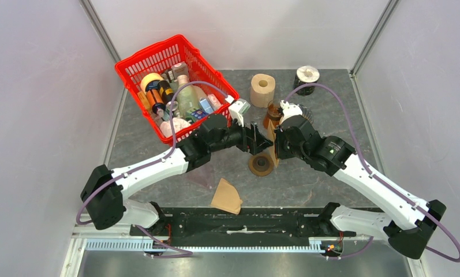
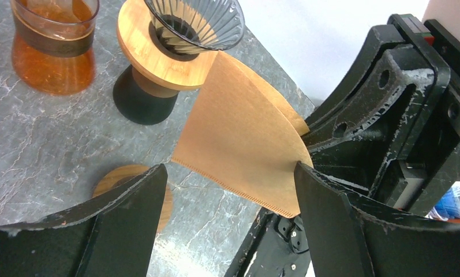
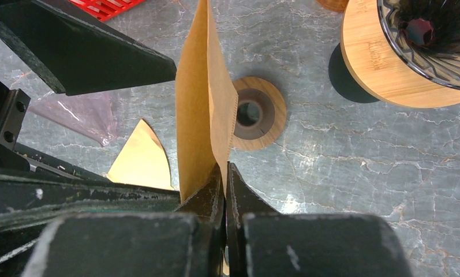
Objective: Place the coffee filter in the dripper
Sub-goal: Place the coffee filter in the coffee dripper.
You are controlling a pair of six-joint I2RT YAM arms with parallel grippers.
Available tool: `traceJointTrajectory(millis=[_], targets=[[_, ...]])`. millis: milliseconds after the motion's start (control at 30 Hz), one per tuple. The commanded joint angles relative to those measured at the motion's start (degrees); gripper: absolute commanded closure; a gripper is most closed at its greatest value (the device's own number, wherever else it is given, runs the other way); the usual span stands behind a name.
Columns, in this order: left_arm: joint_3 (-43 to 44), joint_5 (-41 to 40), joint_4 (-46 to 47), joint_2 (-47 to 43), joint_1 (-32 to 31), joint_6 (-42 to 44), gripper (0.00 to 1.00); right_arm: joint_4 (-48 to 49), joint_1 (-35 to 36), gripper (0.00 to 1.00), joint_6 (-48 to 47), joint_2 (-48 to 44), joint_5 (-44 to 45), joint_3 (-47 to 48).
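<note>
My right gripper (image 3: 226, 167) is shut on the bottom edge of a brown paper coffee filter (image 3: 201, 104) and holds it upright above the table. In the left wrist view the filter (image 2: 245, 133) hangs between my left gripper's (image 2: 228, 173) open jaws, with its corner against the right-hand finger (image 2: 325, 213). The glass dripper (image 2: 195, 23) sits on a wooden collar and black stand just beyond the filter. It is at the upper right of the right wrist view (image 3: 429, 34). In the top view both grippers (image 1: 261, 141) (image 1: 275, 151) meet mid-table.
A wooden ring (image 1: 261, 164) lies on the table under the filter. A spare filter (image 1: 226, 196) and a clear plastic bag (image 3: 77, 112) lie nearer the bases. A glass carafe with amber liquid (image 2: 54, 46) stands beside the dripper. A red basket (image 1: 175, 86) and paper rolls (image 1: 262, 89) stand behind.
</note>
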Motion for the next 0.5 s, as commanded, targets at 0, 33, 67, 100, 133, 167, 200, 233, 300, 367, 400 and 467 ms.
traceJointTrajectory(millis=[0, 33, 67, 100, 133, 167, 200, 233, 300, 367, 400, 467], targets=[[1.74, -3.59, 1.0, -2.38, -0.33, -2.43, 0.12, 1.45, 0.06, 1.0, -0.56, 0.08, 1.32, -0.57], [2.1, -3.71, 0.92, -2.43, -0.33, -2.64, 0.12, 1.37, 0.05, 1.0, -0.57, 0.18, 1.54, -0.6], [2.36, -3.95, 0.94, -2.31, -0.32, -2.95, 0.12, 1.27, 0.05, 1.0, -0.62, 0.26, 1.66, -0.61], [2.73, -4.24, 0.94, -2.31, -0.33, -3.35, 0.12, 1.32, 0.05, 1.0, -0.57, 0.36, 1.78, -0.65], [3.08, -4.64, 1.08, -2.16, -0.33, -3.81, 0.12, 1.26, 0.05, 1.0, -0.65, 0.47, 1.7, -0.72], [3.51, -5.09, 1.13, -1.72, -0.33, -4.39, 0.12, 1.27, 0.06, 1.0, -0.65, 0.51, 1.67, -0.91], [4.07, -5.17, 1.19, -1.39, -0.33, -4.78, 0.12, 1.28, 0.05, 1.0, -0.78, 0.63, 1.62, -1.03], [4.48, -5.14, 1.16, -0.98, -0.33, -4.97, 0.12, 1.09, 0.05, 1.0, -0.78, 0.76, 1.63, -0.93], [5.21, -5.13, 1.29, -0.09, -0.33, -5.44, 0.12, 1.08, 0.06, 1.0, -0.81, 0.65, 1.4, -0.92], [6.04, -5.54, 0.81, 1.07, -0.33, -5.52, 0.13, 1.09, 0.06, 1.0, -0.83, 0.43, 1.36, -0.89], [6.41, -5.65, 0.47, 1.58, -0.32, -5.49, 0.13, 1.09, 0.06, 1.0, -0.91, 0.35, 1.41, -0.89], [7.25, -5.66, -0.2, 2.59, -0.41, -5.09, 0.15, 1.09, 0.06, 1.0, -0.97, 0.21, 1.69, -0.92]])
